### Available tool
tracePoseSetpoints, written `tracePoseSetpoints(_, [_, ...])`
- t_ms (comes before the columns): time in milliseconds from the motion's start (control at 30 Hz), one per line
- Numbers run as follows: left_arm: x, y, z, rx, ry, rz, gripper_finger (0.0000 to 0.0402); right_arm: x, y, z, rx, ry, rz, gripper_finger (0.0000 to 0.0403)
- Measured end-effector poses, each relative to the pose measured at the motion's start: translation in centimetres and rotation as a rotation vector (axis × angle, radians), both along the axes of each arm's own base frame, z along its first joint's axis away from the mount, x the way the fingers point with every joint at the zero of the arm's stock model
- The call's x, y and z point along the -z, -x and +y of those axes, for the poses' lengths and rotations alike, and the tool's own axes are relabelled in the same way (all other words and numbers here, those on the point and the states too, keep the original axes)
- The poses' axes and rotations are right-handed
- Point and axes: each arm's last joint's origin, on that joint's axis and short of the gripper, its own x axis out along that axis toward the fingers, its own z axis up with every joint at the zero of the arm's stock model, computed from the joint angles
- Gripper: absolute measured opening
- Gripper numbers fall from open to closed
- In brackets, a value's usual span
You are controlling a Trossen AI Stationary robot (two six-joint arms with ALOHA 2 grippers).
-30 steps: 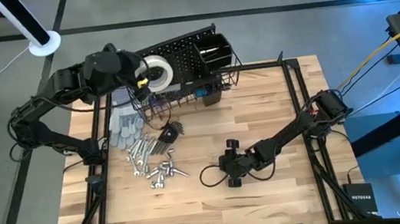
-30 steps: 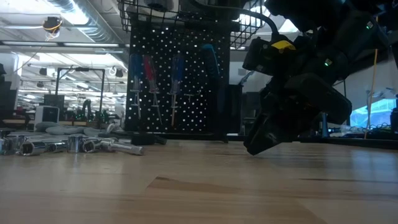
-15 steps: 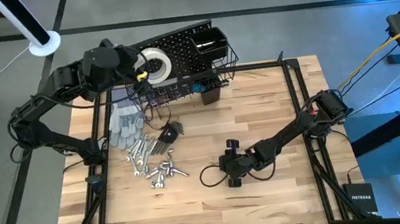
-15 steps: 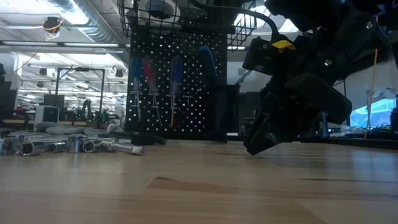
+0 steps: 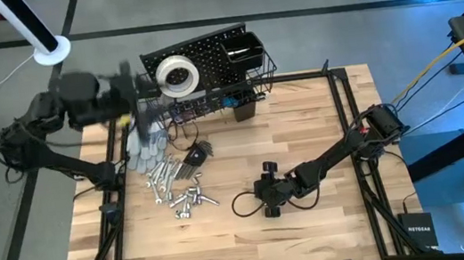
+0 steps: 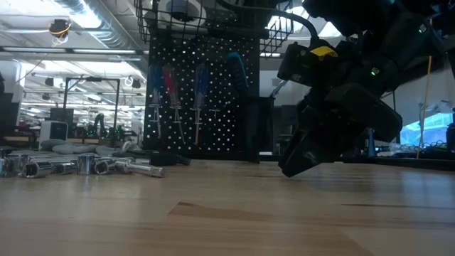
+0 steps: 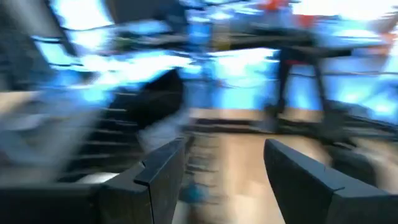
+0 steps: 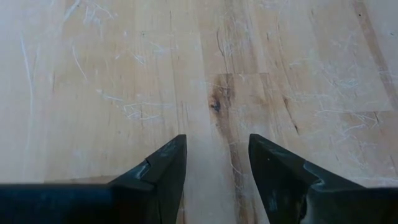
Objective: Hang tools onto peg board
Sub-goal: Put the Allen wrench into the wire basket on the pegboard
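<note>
The left gripper (image 7: pixel 221 180) has its two dark fingers spread with nothing between them, beyond the wooden table's (image 5: pixel 304 129) far left edge, just left of the black upright perforated peg board (image 5: pixel 203 48). The right gripper (image 8: pixel 214 165), fingers apart and empty, rests low over bare wood near the table's middle, with open board all around it. The white tape roll (image 5: pixel 176 74) sits on the peg board beside its black wire basket (image 5: pixel 252 78); silver metal wrenches and sockets (image 5: pixel 177 187) lie heaped on the table in front.

A grey floor (image 5: pixel 225 5) is seen around the wooden table (image 5: pixel 303 121). Ceiling ducts (image 6: pixel 85 14) and lit shelving (image 6: pixel 78 107) are seen behind.
</note>
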Motion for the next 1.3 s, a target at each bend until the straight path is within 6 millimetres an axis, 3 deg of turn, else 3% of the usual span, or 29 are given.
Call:
tracePoseSetpoints(133, [2.6,-0.4,-3.1,0.143,0.115,0.145,0.0209,0.0,0.0,0.0,0.0,0.0,0.0,0.0179])
tracePoseSetpoints(267, [6.1,-1.2,-6.2,0.175,0.238,0.267,0.0209,0.0,0.0,0.0,0.0,0.0,0.0,0.0179])
tracePoseSetpoints(500, [13.4,-1.2,-11.0,0.061,0.386,0.382,0.0209,0.0,0.0,0.0,-0.002,0.002,0.003,0.0179])
tracePoseSetpoints(633, [17.6,-1.0,-12.6,-0.033,0.443,0.37,0.0209,0.0,0.0,0.0,-0.006,0.005,0.003,0.0179])
tracePoseSetpoints(900, [25.5,-1.7,-11.5,-0.236,0.516,0.368,0.021,-0.1,-0.1,0.0,-0.009,0.002,-0.012,0.0179])
tracePoseSetpoints(1133, [29.4,-3.3,-8.7,-0.32,0.533,0.425,0.0238,-0.1,-0.2,0.1,-0.014,0.004,-0.019,0.0179])
tracePoseSetpoints(1300, [31.6,-4.2,-6.2,-0.484,0.535,0.46,0.0249,-0.1,-0.2,0.1,-0.015,0.004,-0.018,0.0179])
